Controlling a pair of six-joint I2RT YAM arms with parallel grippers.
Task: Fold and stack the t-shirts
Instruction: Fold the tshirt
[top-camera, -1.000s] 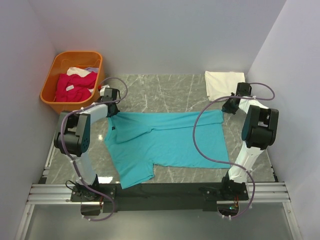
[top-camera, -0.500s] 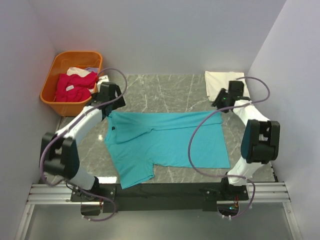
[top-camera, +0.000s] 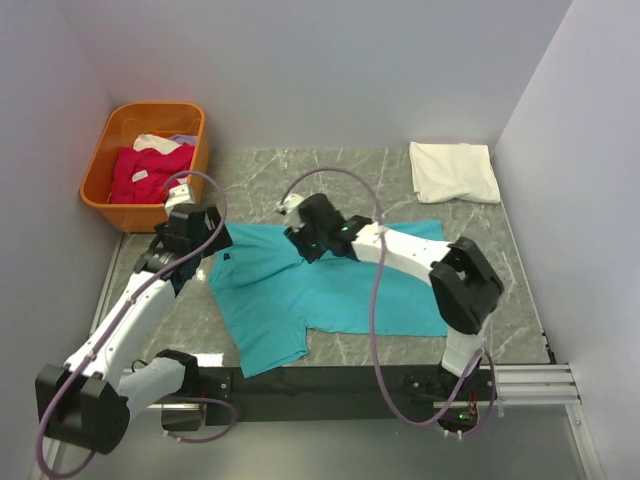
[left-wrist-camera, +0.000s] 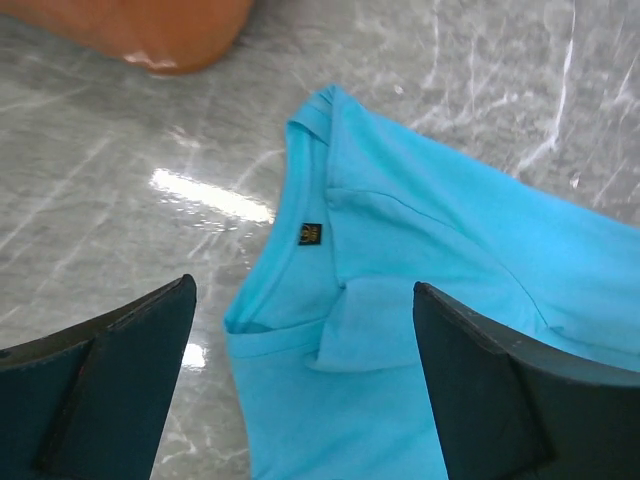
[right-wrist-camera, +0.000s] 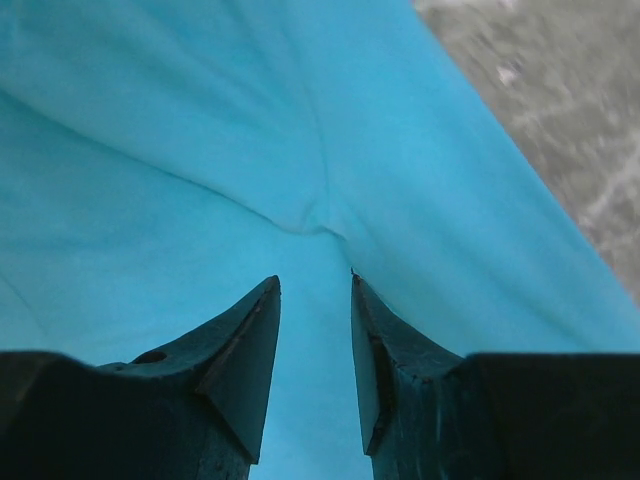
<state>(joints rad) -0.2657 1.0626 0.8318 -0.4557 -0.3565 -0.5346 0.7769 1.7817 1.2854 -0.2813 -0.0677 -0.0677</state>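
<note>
Top view first: the teal shirt (top-camera: 360, 285) lies spread across the middle of the table (top-camera: 330, 180), collar to the left, hem to the right, one sleeve trailing toward the near edge; its far side is already folded over toward the middle. The left gripper (top-camera: 195, 238) hangs over the collar end. The right gripper (top-camera: 308, 240) has reached across to the shirt's far edge near the middle; my read is that only this arm is after a grab point, while the left has let go and is backing away. The white shirt (top-camera: 455, 172) sits folded at the far right, well apart, likely the start of the stack; the pink shirts (top-camera: 140, 178) wait in the basket (top-camera: 155, 108) at the far left.

Left wrist view: the jaws stand wide apart and hold nothing; the collar and its dark label (left-wrist-camera: 311, 234) lie between and ahead of the fingers (left-wrist-camera: 110, 390); a fold of cloth sits doubled just below the neckline, probably part of the fold already made.

Right wrist view: the jaws stand a little apart, low over the teal cloth; a crease runs up to the gap, yet nothing looks pinched; it seems lined up to nip that ridge.
</note>
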